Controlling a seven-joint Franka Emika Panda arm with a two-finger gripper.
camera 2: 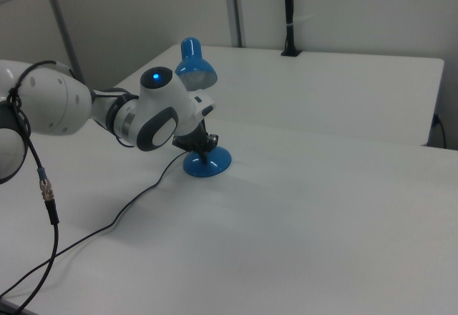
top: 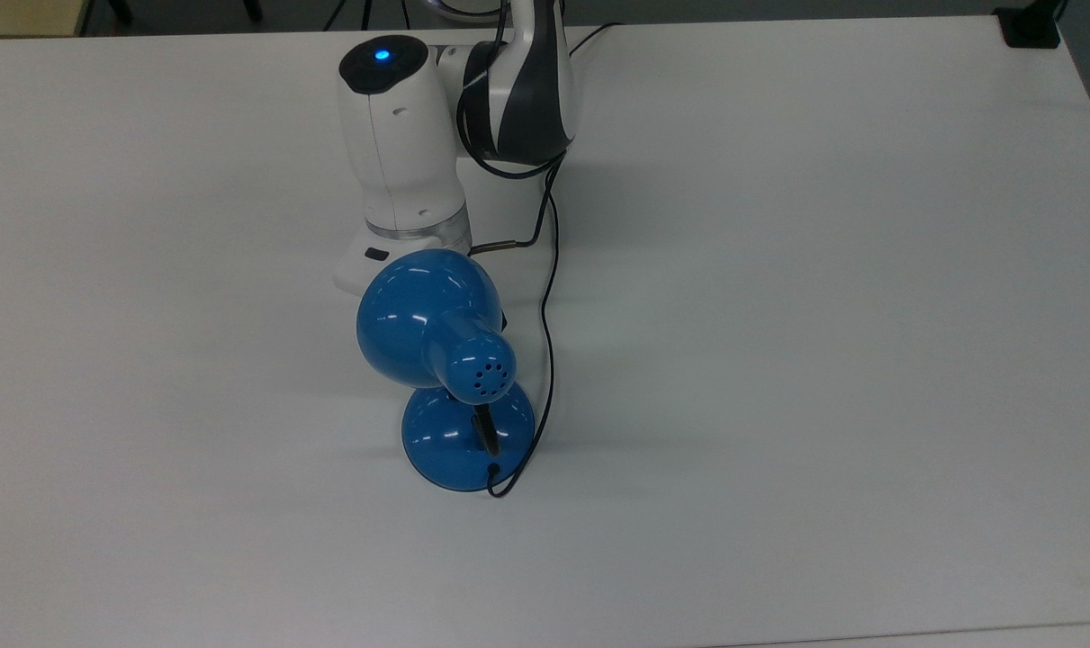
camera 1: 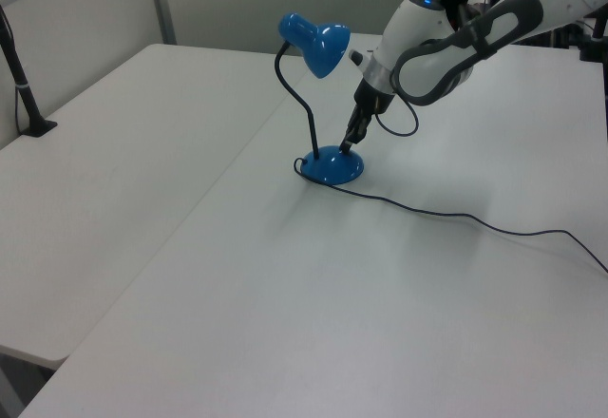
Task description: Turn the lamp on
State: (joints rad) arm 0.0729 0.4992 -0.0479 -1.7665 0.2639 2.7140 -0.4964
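Note:
The lamp stands upright on the white table [top: 779, 315] with its glossy blue shade [top: 423, 315] over its round blue base [top: 459, 441]. The left view shows the shade [camera 1: 318, 43] on a curved black neck above the base [camera 1: 332, 165]. My gripper [camera 1: 348, 142] points down, shut, with its tip just above the top of the base on the left view's right side. In the right view the gripper [camera 2: 206, 145] sits right over the base [camera 2: 209, 162], under the shade [camera 2: 195, 63]. In the top view the shade hides the fingers. I see no glow from the lamp.
The lamp's thin black cord [top: 549, 297] runs from the base past my arm to the table's far edge, and trails across the table [camera 1: 456, 217] in the left view. A black clamp post [camera 1: 24, 95] stands at the left view's left. Another black clamp [top: 1031, 27] sits at the top view's upper right corner.

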